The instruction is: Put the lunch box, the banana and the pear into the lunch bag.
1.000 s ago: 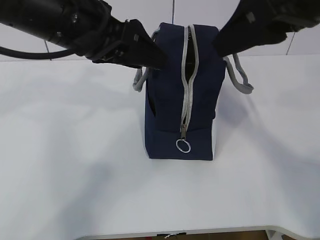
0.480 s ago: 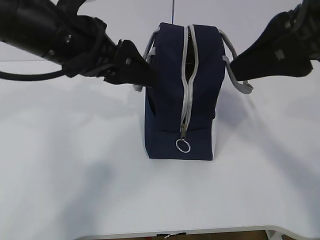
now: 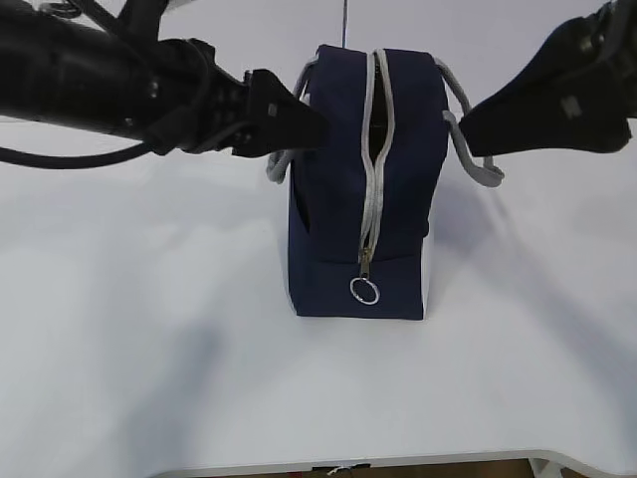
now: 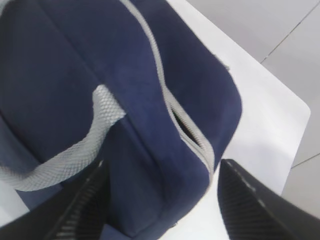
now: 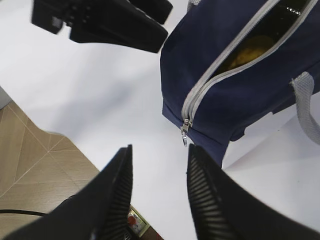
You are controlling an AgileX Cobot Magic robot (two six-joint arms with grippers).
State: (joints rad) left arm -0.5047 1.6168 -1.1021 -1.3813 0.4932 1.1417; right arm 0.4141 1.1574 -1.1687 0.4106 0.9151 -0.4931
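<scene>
Standing upright on the white worktop (image 3: 149, 329), the navy lunch bag (image 3: 338, 209) shows its narrow end to the exterior camera, with the grey zipper (image 3: 373, 149) running up that end and over the top, its ring pull (image 3: 365, 290) hanging low near the base. The zipper is parted along the upper stretch. Through that gap the right wrist view catches something yellow inside the bag (image 5: 250, 55) — a fruit, though which one cannot be told. The lunch box is not visible in any view.

The left pincer (image 3: 309, 127) sits at the bag's upper left edge, beside the grey handle (image 4: 75, 150); its fingers (image 4: 75, 210) are spread, straddling the bag's corner without clamping it. The right pincer (image 5: 157, 200) hangs off to the bag's right side — fingers (image 5: 112, 200) apart, nothing between them, only worktop below.
</scene>
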